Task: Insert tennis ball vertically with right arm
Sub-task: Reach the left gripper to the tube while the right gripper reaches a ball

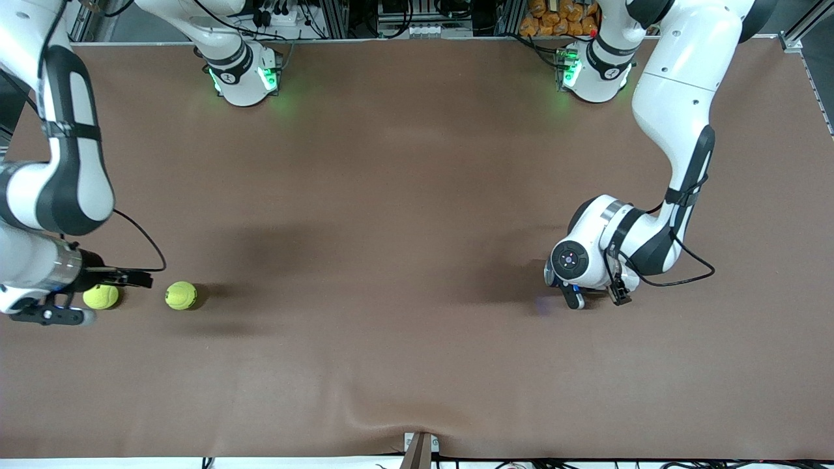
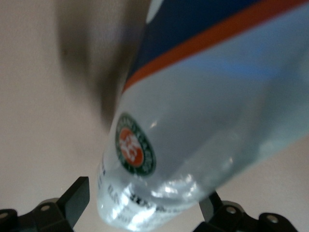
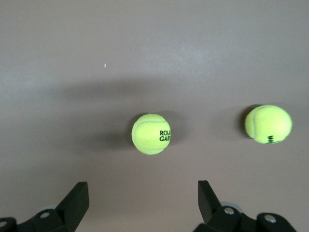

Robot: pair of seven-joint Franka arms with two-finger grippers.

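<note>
Two yellow tennis balls lie on the brown table at the right arm's end. One ball (image 1: 101,296) (image 3: 151,134) sits under my right gripper (image 1: 91,298) (image 3: 143,191), which hangs above it, open and empty. The other ball (image 1: 181,295) (image 3: 268,124) lies beside it, toward the table's middle. My left gripper (image 1: 596,296) (image 2: 145,193) is low over the table at the left arm's end. It is open at a clear plastic ball can (image 2: 193,121) with a blue and orange band and a round logo. The can is hidden under the hand in the front view.
The brown cloth (image 1: 404,260) covers the whole table and wrinkles near the front edge (image 1: 391,417). Both arm bases (image 1: 244,71) (image 1: 596,71) stand along the table's edge farthest from the front camera. A thin black cable (image 1: 146,241) loops off the right wrist.
</note>
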